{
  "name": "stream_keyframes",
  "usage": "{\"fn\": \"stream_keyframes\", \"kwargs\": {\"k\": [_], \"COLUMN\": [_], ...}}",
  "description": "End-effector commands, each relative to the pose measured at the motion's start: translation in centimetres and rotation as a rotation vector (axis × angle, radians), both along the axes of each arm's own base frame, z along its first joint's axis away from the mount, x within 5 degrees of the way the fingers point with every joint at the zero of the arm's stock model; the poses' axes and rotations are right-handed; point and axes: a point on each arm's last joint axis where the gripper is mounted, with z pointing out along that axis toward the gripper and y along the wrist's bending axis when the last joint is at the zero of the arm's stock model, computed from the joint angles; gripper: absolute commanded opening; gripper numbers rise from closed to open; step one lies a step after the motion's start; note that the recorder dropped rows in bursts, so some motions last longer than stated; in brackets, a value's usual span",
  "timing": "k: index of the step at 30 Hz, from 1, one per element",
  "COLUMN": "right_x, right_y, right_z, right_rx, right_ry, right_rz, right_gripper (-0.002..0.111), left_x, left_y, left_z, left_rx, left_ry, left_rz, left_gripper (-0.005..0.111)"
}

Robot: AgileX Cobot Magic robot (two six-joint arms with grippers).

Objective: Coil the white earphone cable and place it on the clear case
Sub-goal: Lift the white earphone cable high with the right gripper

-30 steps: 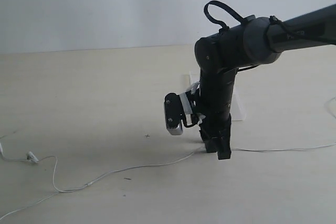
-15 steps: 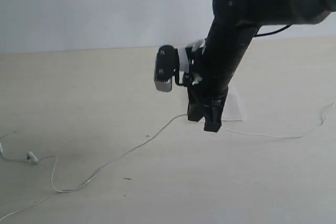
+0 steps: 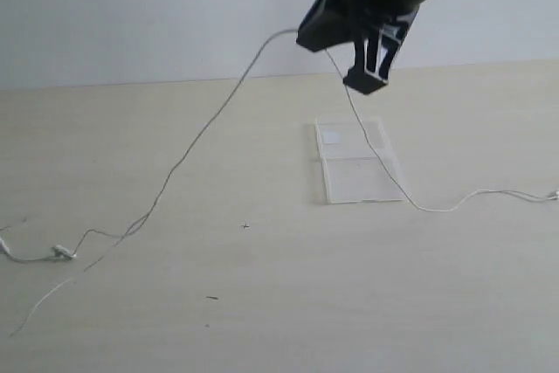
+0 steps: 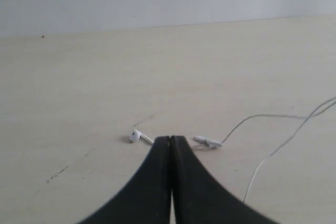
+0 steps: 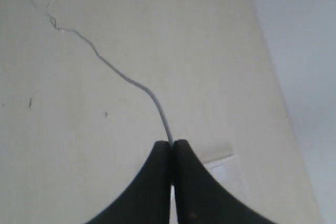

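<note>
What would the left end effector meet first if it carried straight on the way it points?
Probably the table, in the gap between the two earbuds of the white earphone cable. The shut left end effector aims there, but depth is unclear; it might graze an earbud.

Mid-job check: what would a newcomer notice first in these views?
The right gripper, high above the table, is shut on the white earphone cable, which hangs from it in two long strands. One strand passes over the clear case below; the other runs down to an earbud at the exterior view's far left.
</note>
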Motion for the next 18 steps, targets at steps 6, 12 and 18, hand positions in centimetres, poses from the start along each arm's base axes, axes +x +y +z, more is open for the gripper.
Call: {"fn": "stream_keyframes", "kwargs": {"k": [6,12,18], "right_x": [-2.6,-4.6,-5.7], "right_y": [-1.7,-2.7,-3.3], "right_z": [6.0,9.5,12.2], "right_rx": [0.215,0.417,0.490], "right_ry": [-0.223,-0.305,-0.328], "right_rz": [-0.084,-0.128,-0.141], "right_gripper": [0.000,0.000,0.000], "left_x": [0.0,0.2,0.3], "left_y": [0.1,0.1,0.1], "left_z": [0.1,1.1,2.7], "left_rx": [0.022,0.042,0.062], "left_ry": [-0.017,-0.134,-0.306], "left_rz": [0.005,0.007,0.009], "left_gripper": [0.000,0.000,0.000]}}
